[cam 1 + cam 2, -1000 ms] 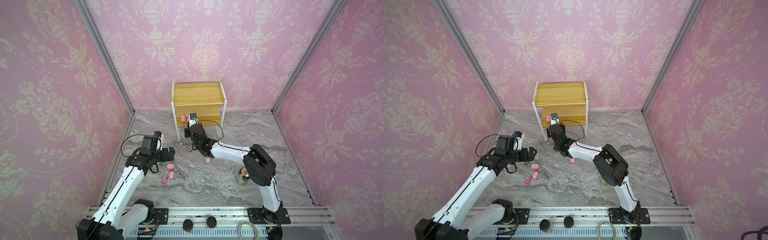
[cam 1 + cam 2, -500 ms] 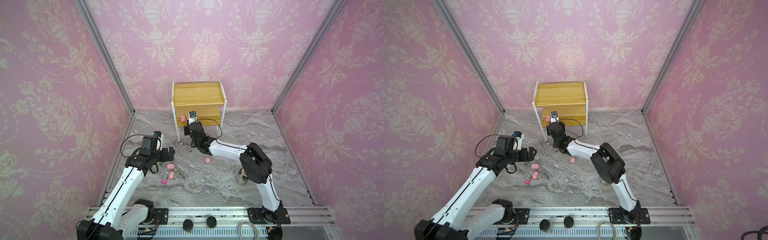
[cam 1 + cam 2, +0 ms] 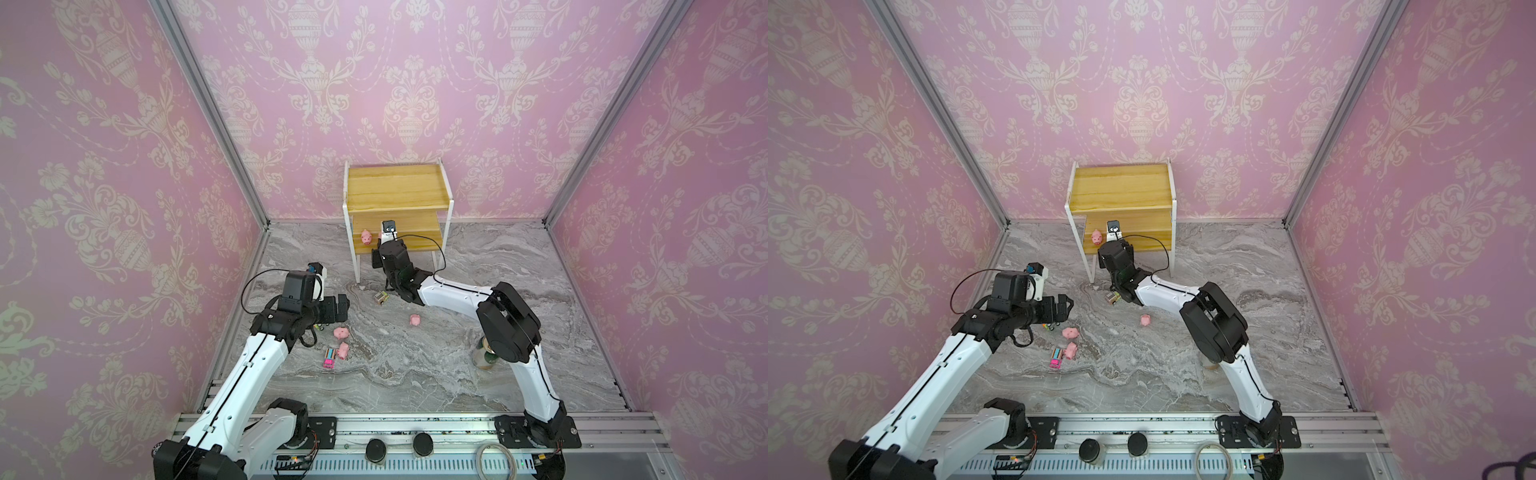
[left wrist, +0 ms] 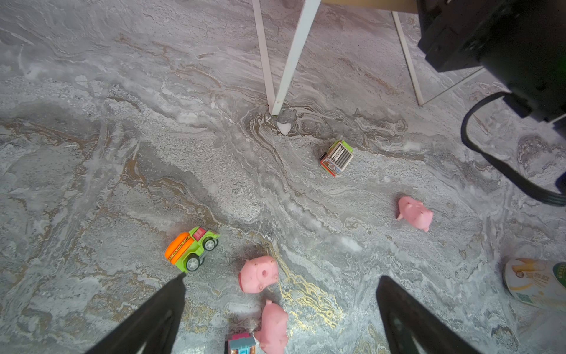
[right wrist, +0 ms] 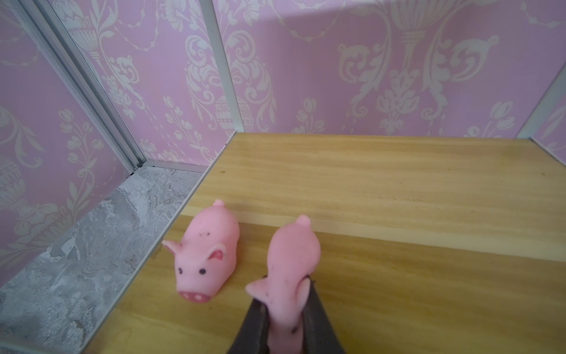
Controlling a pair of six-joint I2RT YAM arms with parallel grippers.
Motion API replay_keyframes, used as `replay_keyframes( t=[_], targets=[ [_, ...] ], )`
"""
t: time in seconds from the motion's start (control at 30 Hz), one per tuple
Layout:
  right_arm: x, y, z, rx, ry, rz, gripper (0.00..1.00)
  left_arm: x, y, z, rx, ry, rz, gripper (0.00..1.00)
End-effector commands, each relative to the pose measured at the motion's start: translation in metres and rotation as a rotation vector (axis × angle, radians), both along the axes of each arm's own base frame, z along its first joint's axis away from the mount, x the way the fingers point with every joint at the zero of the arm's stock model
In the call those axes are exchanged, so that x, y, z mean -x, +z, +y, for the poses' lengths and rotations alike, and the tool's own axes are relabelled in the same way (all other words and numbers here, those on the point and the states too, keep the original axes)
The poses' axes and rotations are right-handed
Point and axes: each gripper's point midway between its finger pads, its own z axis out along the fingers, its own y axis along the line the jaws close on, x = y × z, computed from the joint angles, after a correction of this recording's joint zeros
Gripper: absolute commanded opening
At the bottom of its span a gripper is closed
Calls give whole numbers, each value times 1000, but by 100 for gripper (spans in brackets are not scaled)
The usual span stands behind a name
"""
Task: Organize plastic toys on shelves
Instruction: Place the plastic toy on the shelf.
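The right gripper [image 5: 286,294] reaches over the lower board [image 5: 398,275] of the rack [image 3: 397,191], fingers clamped on the head end of a pink pig [image 5: 292,251] whose tail points toward the board's back edge. Whether its belly rests on the wood I cannot tell. A second pig [image 5: 208,257] stands just beside it, not touching, near the board's front corner on the robot's left, snout toward the front edge.

The held pig looks soft and rubbery: its head is pinched narrow between the fingers, so I judge it will spring back and may tip when released. It is light, so a gentle hold across head or body is enough.

The left gripper [image 4: 281,277] hangs above the tabletop [image 4: 92,122], fingers wide apart with nothing between them. Below it lie a third pig [image 4: 258,273], an orange-green truck [image 4: 191,248], and a fourth pig [image 4: 274,328] touching or nearly touching a pink-blue truck [image 4: 242,344]. A brown-green truck [image 4: 336,157] sits near the rack's front leg, and a fifth pig [image 4: 415,213] lies apart from the rest. The trucks look like hard, smooth plastic on wheels, likely to roll if nudged; gripping across the flat sides seems safest
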Motion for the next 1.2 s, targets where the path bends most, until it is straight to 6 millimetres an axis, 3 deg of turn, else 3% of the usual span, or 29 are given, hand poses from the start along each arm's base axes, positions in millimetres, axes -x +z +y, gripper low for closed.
replay_keyframes(
  t=[0.0, 0.23, 0.37, 0.67, 0.8, 0.93, 1.17],
  targets=[
    [-7, -7, 2, -15, -3, 21, 18, 1, 5, -1, 19, -2, -13, 99],
    [-11, -13, 1, -20, -1, 47, 20, 1, 6, -1, 20, -2, -17, 99],
    [-10, -15, 2, -17, 7, 58, 26, 2, 7, -1, 21, -1, -19, 99],
    [8, 6, -8, -33, 36, 45, 57, 3, 7, 0, 18, -1, -22, 99],
    [39, 12, -22, -48, 64, 26, 71, 3, 7, 0, 17, 0, -22, 99],
    [82, 6, -37, -24, 97, 58, 77, 2, 8, -1, 18, -1, -22, 99],
    [151, -36, -73, 21, 111, 229, 77, 0, 5, 1, 5, 7, -11, 99]
  ],
)
